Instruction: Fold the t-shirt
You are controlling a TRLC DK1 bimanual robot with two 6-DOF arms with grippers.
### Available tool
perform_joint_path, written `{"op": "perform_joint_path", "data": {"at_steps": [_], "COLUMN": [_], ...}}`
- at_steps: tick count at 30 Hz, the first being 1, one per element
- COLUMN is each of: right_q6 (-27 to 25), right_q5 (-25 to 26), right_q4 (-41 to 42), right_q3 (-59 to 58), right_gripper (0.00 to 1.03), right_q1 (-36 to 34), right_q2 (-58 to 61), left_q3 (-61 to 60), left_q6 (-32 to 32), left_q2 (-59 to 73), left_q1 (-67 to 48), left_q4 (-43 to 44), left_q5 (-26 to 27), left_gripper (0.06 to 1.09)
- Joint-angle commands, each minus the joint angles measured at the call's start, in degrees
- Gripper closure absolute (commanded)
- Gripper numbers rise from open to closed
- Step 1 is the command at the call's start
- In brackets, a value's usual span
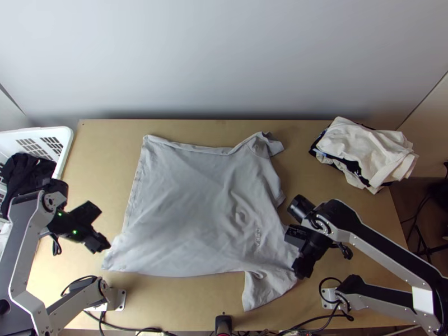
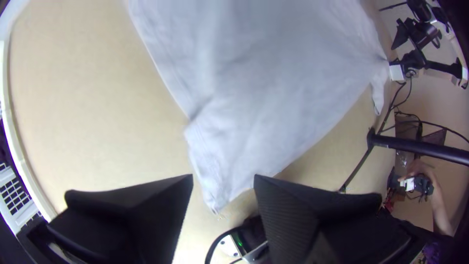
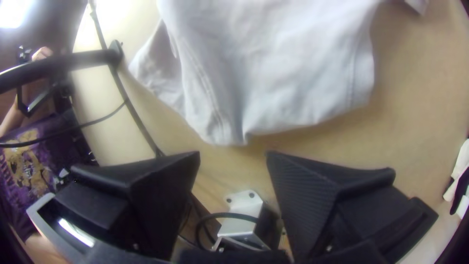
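The light grey t-shirt (image 1: 196, 207) lies spread on the table, somewhat wrinkled, with a sleeve (image 1: 266, 288) out toward the near edge and another part bunched at the upper right. My left gripper (image 1: 101, 224) is at the shirt's lower left corner; in the left wrist view that corner (image 2: 215, 190) lies beyond the open left gripper (image 2: 223, 178), with nothing held. At the shirt's right side is my right gripper (image 1: 294, 252). The right wrist view has the right gripper (image 3: 233, 155) open, its fingers wide apart, and the cloth edge (image 3: 224, 132) just beyond the tips.
A pile of white and black clothes (image 1: 367, 151) lies at the back right. The white basket (image 1: 67, 145) with dark cloth (image 1: 28, 173) stands at the far left. Cables (image 1: 134, 329) run along the near edge. A person's hand (image 2: 420, 171) shows off the table.
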Motion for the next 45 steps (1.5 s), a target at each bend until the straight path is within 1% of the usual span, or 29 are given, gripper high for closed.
{"op": "perform_joint_path", "data": {"at_steps": [1, 3, 5, 7, 9, 11, 13, 16, 17, 18, 19, 20, 21, 22, 26, 30, 33, 36, 42, 45], "right_q6": [-0.48, -0.92, -0.92, -0.66, -0.30, 1.45, 2.33, 3.74, 4.18, 4.71, 5.23, 5.85, 6.02, 6.20, 6.29, 6.29, 6.38, 6.46, 6.38, 6.46], "right_q5": [-0.16, -0.16, -0.16, -0.16, -0.25, -0.25, -0.25, -0.16, -0.16, 0.01, 0.19, 0.28, 0.28, 0.36, 0.36, 0.63, 0.89, 1.15, 1.77, 1.86], "right_q4": [1.85, 1.85, 1.85, 1.85, 2.11, 3.60, 5.27, 8.79, 10.37, 11.51, 12.57, 13.27, 13.53, 13.62, 13.62, 13.62, 13.62, 13.62, 13.62, 13.62], "right_q3": [5.13, 9.00, 12.86, 16.29, 18.66, 20.07, 21.13, 22.44, 22.88, 23.41, 24.20, 24.82, 25.52, 26.05, 27.01, 26.31, 25.78, 25.78, 26.93, 27.10], "right_gripper": [0.28, 0.28, 0.28, 0.24, 0.19, 0.12, 0.11, 0.10, 0.10, 0.05, 0.04, 0.04, 0.04, 0.04, 0.04, 0.04, 0.04, 0.04, 0.04, 0.04], "right_q1": [-4.51, -7.59, -10.13, -12.07, -13.03, -13.30, -13.21, -13.03, -13.03, -13.12, -13.12, -13.21, -13.21, -13.21, -13.12, -13.21, -13.56, -14.00, -14.79, -15.50], "right_q2": [0.17, 0.78, 2.28, 4.04, 5.71, 6.76, 7.29, 7.29, 7.29, 7.29, 7.64, 7.99, 8.34, 8.78, 9.93, 10.01, 10.01, 10.28, 11.42, 12.03], "left_q3": [5.67, 8.49, 10.60, 12.18, 13.23, 14.29, 15.96, 19.39, 20.44, 21.32, 22.29, 23.25, 24.39, 25.89, 32.04, 37.58, 42.24, 46.28, 51.20, 53.49], "left_q6": [-0.89, -2.21, -5.02, -8.80, -12.76, -18.12, -23.13, -28.31, -29.19, -29.54, -29.98, -30.33, -31.12, -31.83, -32.44, -34.90, -35.61, -36.84, -37.19, -37.72], "left_q2": [1.30, 2.80, 4.20, 5.96, 7.54, 10.18, 13.34, 18.97, 20.90, 23.01, 25.12, 27.32, 29.69, 31.98, 40.50, 46.57, 51.40, 55.44, 61.16, 63.35], "left_q1": [2.66, 3.45, 3.36, 1.87, -0.77, -3.49, -6.22, -9.56, -10.52, -11.31, -12.02, -12.54, -12.90, -12.98, -13.42, -13.42, -13.42, -13.69, -14.83, -15.18], "left_q4": [5.67, 7.34, 11.30, 17.01, 23.87, 30.46, 35.29, 39.51, 40.83, 42.15, 43.82, 45.14, 46.37, 47.25, 48.12, 50.59, 51.38, 51.38, 51.11, 49.62], "left_q5": [7.04, 9.07, 10.30, 10.38, 10.38, 9.59, 9.07, 8.80, 8.28, 7.40, 6.43, 5.29, 4.06, 3.27, 3.09, 2.91, 2.74, 2.74, 2.74, 2.74], "left_gripper": [0.28, 0.26, 0.26, 0.26, 0.26, 0.21, 0.20, 0.21, 0.20, 0.20, 0.20, 0.19, 0.14, 0.12, 0.12, 0.12, 0.12, 0.12, 0.12, 0.12]}}
